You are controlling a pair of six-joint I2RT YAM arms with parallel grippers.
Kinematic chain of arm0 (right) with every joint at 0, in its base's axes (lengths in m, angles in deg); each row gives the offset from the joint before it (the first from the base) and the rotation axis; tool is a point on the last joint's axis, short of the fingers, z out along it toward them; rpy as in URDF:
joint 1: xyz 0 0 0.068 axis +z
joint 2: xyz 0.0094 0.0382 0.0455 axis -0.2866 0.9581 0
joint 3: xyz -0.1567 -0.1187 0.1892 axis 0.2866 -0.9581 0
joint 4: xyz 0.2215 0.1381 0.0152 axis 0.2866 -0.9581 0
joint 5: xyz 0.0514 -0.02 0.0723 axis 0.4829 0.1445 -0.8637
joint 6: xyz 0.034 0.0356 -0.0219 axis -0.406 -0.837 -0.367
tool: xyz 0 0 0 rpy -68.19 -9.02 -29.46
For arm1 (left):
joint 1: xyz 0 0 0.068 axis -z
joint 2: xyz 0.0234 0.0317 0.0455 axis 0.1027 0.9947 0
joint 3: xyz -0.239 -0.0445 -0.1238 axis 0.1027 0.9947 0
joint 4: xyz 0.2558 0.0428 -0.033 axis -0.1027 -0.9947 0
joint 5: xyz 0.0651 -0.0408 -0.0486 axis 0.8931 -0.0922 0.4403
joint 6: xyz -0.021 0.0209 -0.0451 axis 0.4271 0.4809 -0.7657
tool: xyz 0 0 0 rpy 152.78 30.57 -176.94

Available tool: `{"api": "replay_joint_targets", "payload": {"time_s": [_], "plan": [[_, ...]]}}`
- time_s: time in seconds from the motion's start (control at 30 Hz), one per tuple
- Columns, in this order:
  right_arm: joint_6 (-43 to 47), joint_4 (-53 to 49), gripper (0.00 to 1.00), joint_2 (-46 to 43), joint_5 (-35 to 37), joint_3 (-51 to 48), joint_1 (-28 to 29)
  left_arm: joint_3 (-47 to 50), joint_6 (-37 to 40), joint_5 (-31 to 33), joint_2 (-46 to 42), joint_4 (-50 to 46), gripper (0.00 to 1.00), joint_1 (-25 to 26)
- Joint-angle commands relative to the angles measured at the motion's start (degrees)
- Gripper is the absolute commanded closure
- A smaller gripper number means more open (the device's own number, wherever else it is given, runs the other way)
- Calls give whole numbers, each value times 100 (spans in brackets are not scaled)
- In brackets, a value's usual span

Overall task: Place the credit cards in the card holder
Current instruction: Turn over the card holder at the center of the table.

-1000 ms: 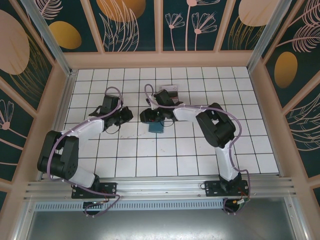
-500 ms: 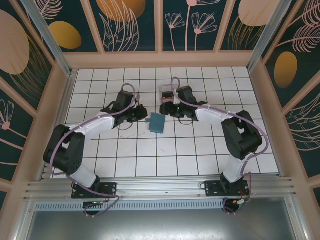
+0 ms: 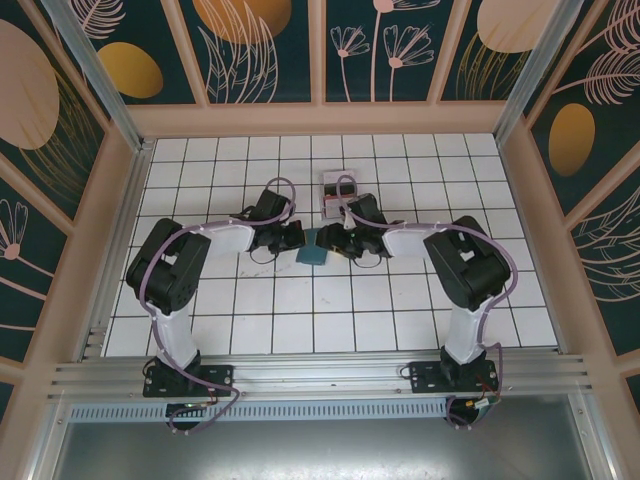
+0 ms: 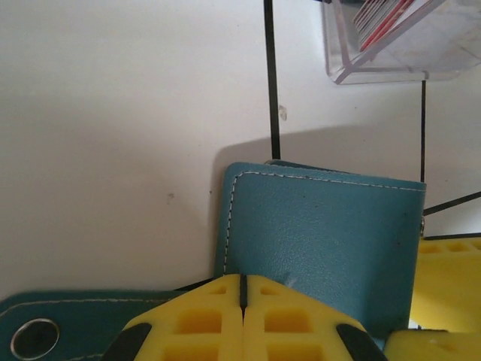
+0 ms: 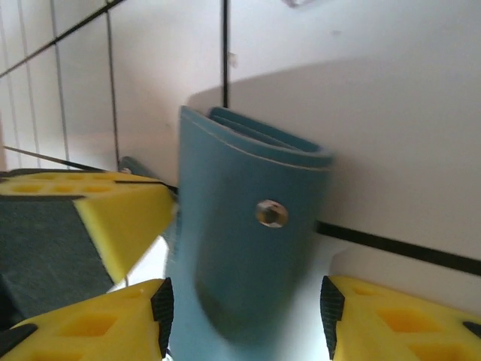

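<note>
The teal card holder (image 3: 313, 248) lies on the white tiles between my two grippers. In the left wrist view the card holder (image 4: 323, 233) sits folded just ahead of my left gripper (image 4: 242, 289), whose yellow fingers are shut with their tips on its near edge. A teal flap with a metal snap (image 4: 34, 338) runs under those fingers. My right gripper (image 5: 244, 320) stands open, its jaws on either side of the card holder (image 5: 240, 248). The credit cards (image 4: 383, 15), red-edged, stand in a clear tray (image 3: 337, 190) behind.
The clear plastic tray (image 4: 391, 60) stands about one tile beyond the holder. My left gripper's yellow finger (image 5: 105, 214) shows close beside the holder in the right wrist view. Wooden walls (image 3: 120, 200) ring the tiled floor.
Both arms have closed in on the card holder from either side. The right gripper came down from near the tray and opened wider; the left gripper stayed shut.
</note>
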Motion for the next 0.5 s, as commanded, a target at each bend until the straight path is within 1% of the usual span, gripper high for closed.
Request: {"api": "replay_joint_targets", "payload": {"time_s": [0.0, 0.07, 0.1, 0.13, 0.17, 0.23, 0.27, 0.3, 0.33, 0.37, 0.4, 0.47], "plan": [[-536, 794, 43, 405, -387, -32, 156, 379, -152, -105, 212, 190, 100, 8], [-844, 1319, 44, 495, -531, -84, 191, 674, -324, -244, 171, 485, 100, 7], [-936, 1427, 46, 549, -568, -29, 217, 737, -377, -295, 171, 564, 100, 8], [-978, 1499, 51, 583, -556, 9, 252, 776, -401, -301, 172, 592, 100, 11], [-1001, 1540, 57, 577, -500, 22, 283, 795, -413, -305, 171, 611, 100, 12], [-959, 1521, 81, 498, -321, -4, 304, 800, -421, -318, 124, 597, 100, 3], [-876, 1401, 88, 427, -184, -26, 299, 788, -421, -298, 55, 583, 100, -14], [-701, 1177, 91, 305, -27, -19, 275, 767, -415, -245, -43, 544, 100, -43], [-459, 802, 91, 176, 174, 34, 252, 731, -395, -165, -165, 468, 90, -86], [-181, 378, 91, 24, 435, 98, 229, 694, -365, -87, -301, 383, 78, -140], [144, -99, 92, -176, 826, 174, 215, 651, -322, 39, -448, 279, 71, -207], [793, -1134, 92, -537, 1800, 408, 243, 586, -237, 228, -745, 125, 68, -353]]}}
